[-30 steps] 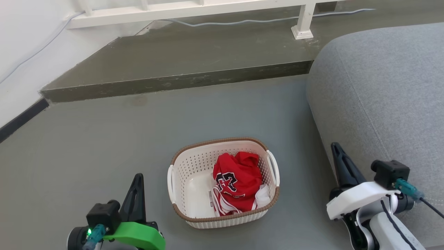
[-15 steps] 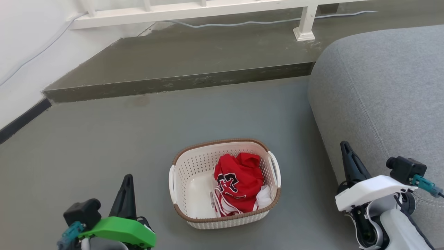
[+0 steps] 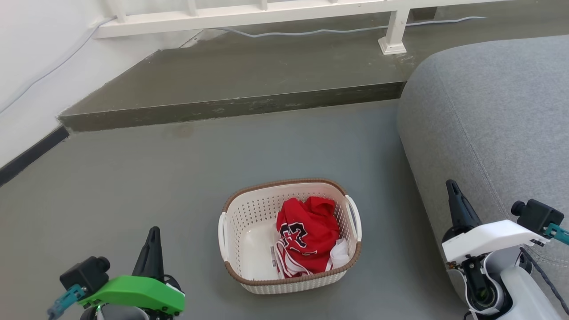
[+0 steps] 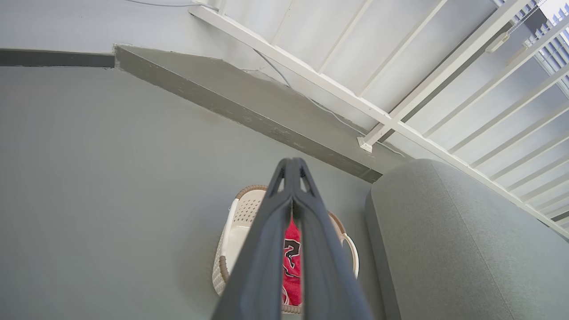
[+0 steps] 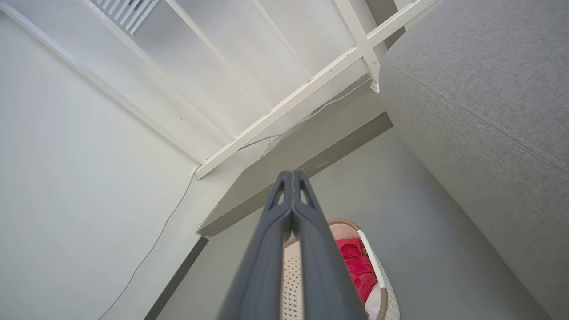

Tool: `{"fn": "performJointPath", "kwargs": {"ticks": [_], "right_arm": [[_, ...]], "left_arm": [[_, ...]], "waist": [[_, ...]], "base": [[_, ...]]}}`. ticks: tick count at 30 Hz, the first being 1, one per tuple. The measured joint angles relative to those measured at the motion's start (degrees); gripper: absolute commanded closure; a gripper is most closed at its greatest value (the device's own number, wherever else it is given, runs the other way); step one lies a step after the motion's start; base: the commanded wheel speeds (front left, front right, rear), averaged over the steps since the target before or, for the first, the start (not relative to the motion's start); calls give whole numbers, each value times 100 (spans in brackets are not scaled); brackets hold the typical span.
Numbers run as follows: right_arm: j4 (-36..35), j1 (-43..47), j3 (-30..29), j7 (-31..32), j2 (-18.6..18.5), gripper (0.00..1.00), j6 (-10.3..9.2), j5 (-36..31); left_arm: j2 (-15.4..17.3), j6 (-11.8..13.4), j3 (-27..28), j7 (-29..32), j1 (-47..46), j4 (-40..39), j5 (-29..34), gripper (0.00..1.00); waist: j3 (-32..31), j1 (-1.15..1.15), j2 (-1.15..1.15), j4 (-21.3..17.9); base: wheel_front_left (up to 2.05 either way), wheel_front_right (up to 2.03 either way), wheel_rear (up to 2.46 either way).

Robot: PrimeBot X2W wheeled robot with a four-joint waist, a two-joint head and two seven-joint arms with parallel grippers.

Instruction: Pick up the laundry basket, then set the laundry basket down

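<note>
The left gripper [image 3: 153, 233], at the lower left of the head view, has its two dark fingers pressed together on nothing; the left wrist view shows them meeting at the tip. The right gripper [image 3: 452, 186], at the lower right, is likewise pressed together and empty. Between them, clear of both, the laundry basket [image 3: 284, 182] stands mouth-up on the grey floor [image 3: 133, 178], low in the frame's middle. Its long axis runs left to right across the frame, with the right end slightly higher and a white loop handle [image 3: 221, 235] at each end. A red garment [image 3: 306, 231] lies in its right half. A grey sofa [image 3: 489, 124] rises along the right edge behind the right gripper, and a step [image 3: 231, 75] and a white railing [image 3: 249, 11] cross the top.
</note>
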Motion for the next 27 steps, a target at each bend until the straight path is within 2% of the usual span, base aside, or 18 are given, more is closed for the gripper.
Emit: {"fn": "performJointPath", "kwargs": {"ticks": [27], "right_arm": [[56,-4,-604,471,120,100,288,1863]], "left_arm": [[110,-349,396,445,-87,204,-2076,100]], "waist": [[-62,0,0,83]], "base": [[0,0,0]]}}
